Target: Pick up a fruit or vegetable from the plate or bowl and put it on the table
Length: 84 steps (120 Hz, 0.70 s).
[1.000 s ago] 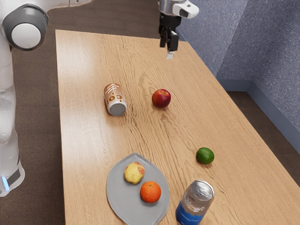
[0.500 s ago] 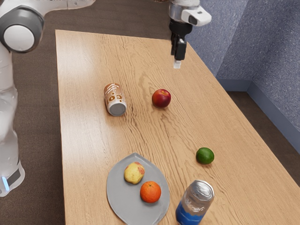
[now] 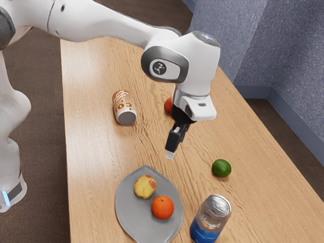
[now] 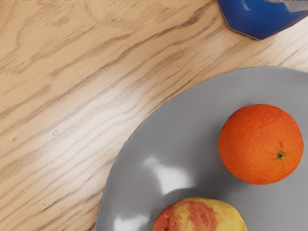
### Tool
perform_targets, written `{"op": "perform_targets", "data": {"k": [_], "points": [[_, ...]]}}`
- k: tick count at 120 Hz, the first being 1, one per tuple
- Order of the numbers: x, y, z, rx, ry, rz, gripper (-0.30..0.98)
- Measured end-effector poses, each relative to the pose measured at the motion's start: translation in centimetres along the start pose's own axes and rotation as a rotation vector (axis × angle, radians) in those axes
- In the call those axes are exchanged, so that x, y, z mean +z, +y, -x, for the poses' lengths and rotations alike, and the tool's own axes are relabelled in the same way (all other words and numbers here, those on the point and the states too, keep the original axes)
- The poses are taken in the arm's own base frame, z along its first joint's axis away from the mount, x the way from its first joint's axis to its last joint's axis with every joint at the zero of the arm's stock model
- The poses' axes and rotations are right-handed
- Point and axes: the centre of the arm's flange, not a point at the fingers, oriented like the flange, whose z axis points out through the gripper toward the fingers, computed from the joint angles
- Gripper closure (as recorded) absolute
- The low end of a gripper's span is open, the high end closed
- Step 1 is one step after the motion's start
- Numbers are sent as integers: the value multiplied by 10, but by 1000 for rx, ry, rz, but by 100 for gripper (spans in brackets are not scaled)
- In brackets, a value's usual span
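Observation:
In the exterior view the gripper [image 3: 171, 151] hangs above the table, just past the plate's rim; whether it is open or shut cannot be made out. The grey plate [image 3: 136, 221] holds a yellow-red fruit [image 3: 145, 187] and an orange [image 3: 162, 207], side by side with a small gap. From the wrist view, the plate [image 4: 144, 139] lies below my hand, with the orange [image 4: 260, 144] whole and the yellow-red fruit [image 4: 199, 216] cut off by the picture's edge.
A silver-blue can [image 3: 210, 218] stands close beside the plate; its blue base [image 4: 262, 19] is in the wrist view. A green lime [image 3: 221, 168], a brown-and-white can [image 3: 124, 107] and a red fruit [image 3: 168, 106], partly hidden behind my hand, are on the wooden table [image 3: 96, 152].
My hand has come from the table's far end toward the plate, and the arm now stretches across the exterior view's top. The fruits, plate and cans stay where they were.

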Motion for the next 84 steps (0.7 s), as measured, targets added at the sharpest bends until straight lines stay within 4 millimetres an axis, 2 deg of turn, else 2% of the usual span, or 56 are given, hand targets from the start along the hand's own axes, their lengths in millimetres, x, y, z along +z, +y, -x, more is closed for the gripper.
{"op": "perform_targets", "data": {"k": [10,25,36,62,84], "points": [[8,7,-6,14,29,7,0],[8,49,-17,93,69,14,0],[14,64,-18,123,75,19,0],[51,66,-15,122,61,32,0],[67,71,-16,129,73,35,0]]}}
